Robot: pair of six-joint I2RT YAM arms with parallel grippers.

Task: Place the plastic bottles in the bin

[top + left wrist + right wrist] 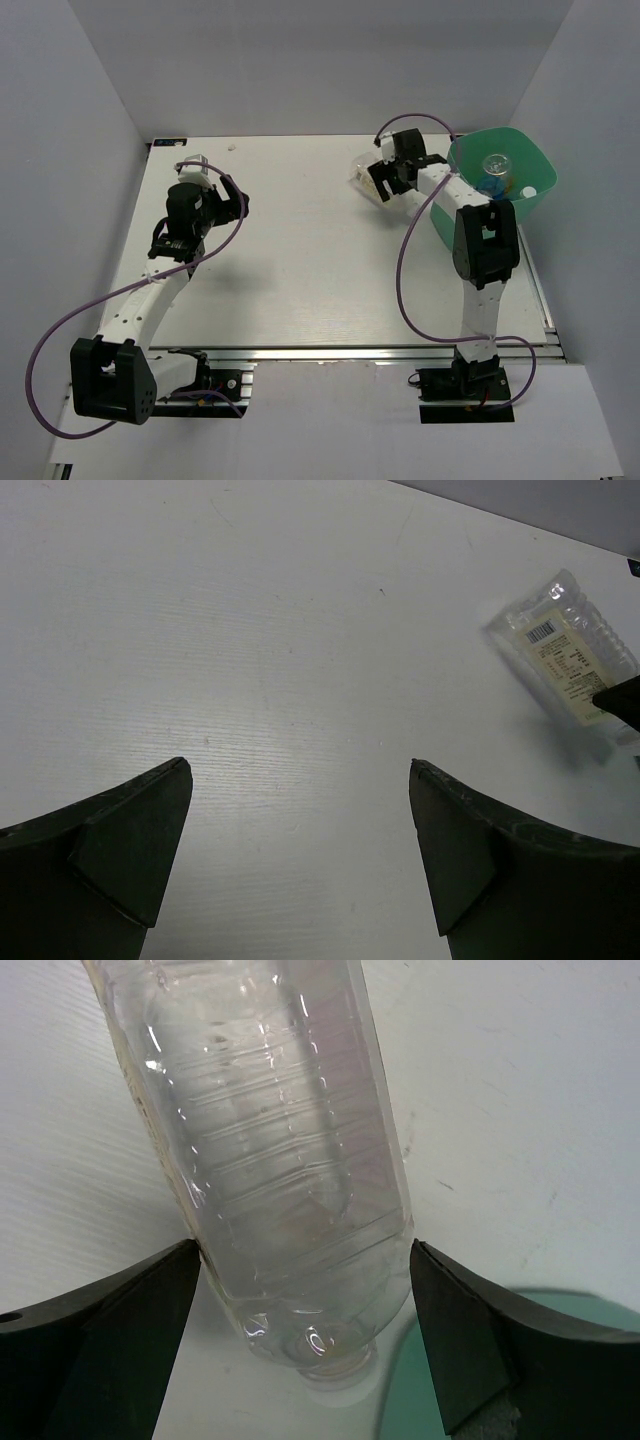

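My right gripper (385, 176) is open over the larger squarish clear bottle (362, 181) at the far right of the table, just left of the mint-green bin (535, 166). In the right wrist view both fingers are on either side of the bottle's (290, 1160) lower body, cap end toward the camera, and the bin's green edge (440, 1380) shows below. The bin holds a clear bottle (495, 164) and something blue (490, 187). My left gripper (203, 170) is open and empty over bare table (300, 770). The squarish bottle, with its white label, also shows in the left wrist view (565, 655).
White walls close in the table on the left, back and right. The bin stands against the right wall. The metal rail (350, 352) runs along the near edge between the arm bases.
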